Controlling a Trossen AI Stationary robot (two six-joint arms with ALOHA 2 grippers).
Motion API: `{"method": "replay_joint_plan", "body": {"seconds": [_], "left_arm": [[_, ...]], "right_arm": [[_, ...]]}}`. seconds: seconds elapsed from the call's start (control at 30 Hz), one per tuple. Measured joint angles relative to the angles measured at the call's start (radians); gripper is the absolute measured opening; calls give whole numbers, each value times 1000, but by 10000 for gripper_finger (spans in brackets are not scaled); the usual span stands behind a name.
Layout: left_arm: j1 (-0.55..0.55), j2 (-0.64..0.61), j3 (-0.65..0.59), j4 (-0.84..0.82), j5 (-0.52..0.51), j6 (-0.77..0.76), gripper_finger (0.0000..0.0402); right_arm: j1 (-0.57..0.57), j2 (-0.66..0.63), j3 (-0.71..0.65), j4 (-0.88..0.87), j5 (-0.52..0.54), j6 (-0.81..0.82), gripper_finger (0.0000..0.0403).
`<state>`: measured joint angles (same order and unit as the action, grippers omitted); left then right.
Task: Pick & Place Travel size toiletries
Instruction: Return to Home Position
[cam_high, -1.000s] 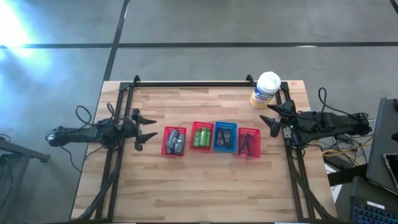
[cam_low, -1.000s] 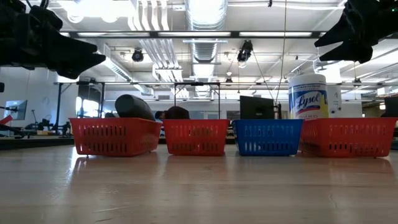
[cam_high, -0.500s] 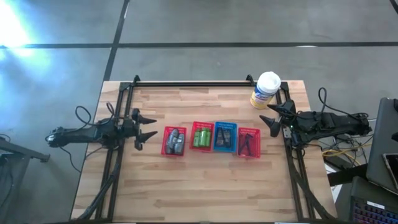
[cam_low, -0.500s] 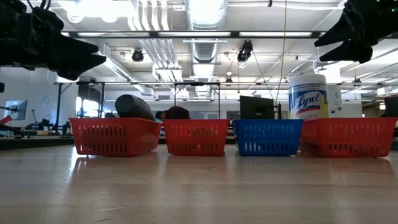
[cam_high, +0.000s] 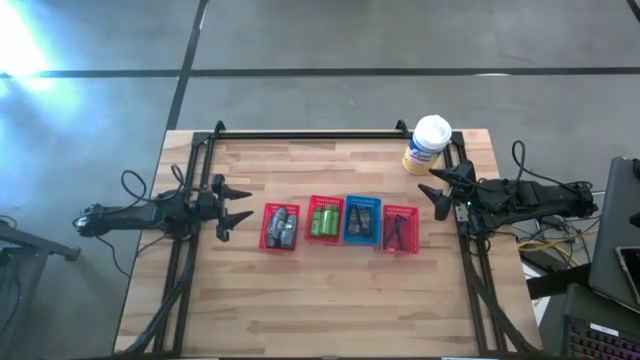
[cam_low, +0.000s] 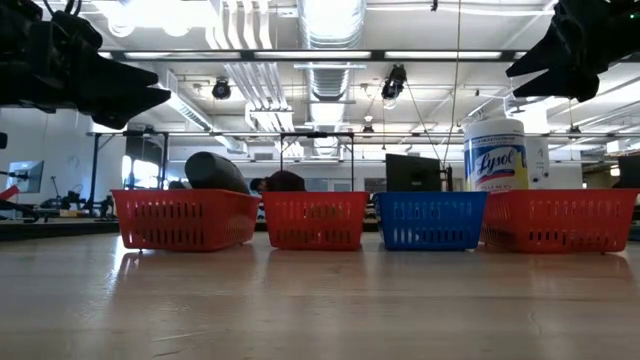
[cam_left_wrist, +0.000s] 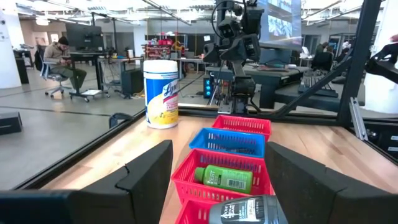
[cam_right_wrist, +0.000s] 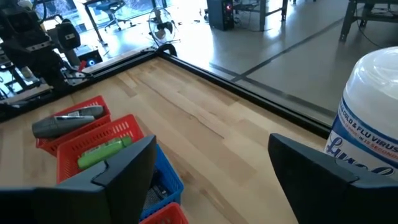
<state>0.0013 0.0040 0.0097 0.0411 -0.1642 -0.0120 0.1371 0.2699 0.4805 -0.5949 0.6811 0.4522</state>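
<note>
The sorting looks finished: no toiletry lies loose on the surface (cam_high: 330, 300), so the step in hand reads as bringing both arms to rest. The grey tubes (cam_high: 280, 228) lie in the left red basket (cam_high: 280, 248) and the green packs (cam_high: 324, 221) in the second red basket (cam_high: 325, 240). The blue basket (cam_high: 363, 241) holds dark items I cannot make out, and the slim black pieces (cam_high: 397, 232) lie in the right red basket (cam_high: 400, 251).

The left arm (cam_high: 150, 213) reaches in from the left edge. Its jaws are spread wide, empty and touching nothing, raised just left of the left red basket. The right arm (cam_high: 520, 197) mirrors it at the right edge, with its jaws released and empty near the canister (cam_high: 428, 145).

What remains probably calls only for settling each arm without brushing the baskets or the canister.
</note>
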Motion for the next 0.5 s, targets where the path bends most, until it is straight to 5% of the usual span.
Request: {"method": "replay_joint_plan", "body": {"seconds": [0.17,0.4,0.5], "left_arm": [[0,0,0,0,0,0,259],[0,0,1,0,-1,0,259],[0,0,1,0,-1,0,259]], "right_arm": [[1,-6,0,52,-23,-48,290],[2,-83,-88,403,-409,-439,272],[-10,-152,-169,489,-474,-523,263]]}}
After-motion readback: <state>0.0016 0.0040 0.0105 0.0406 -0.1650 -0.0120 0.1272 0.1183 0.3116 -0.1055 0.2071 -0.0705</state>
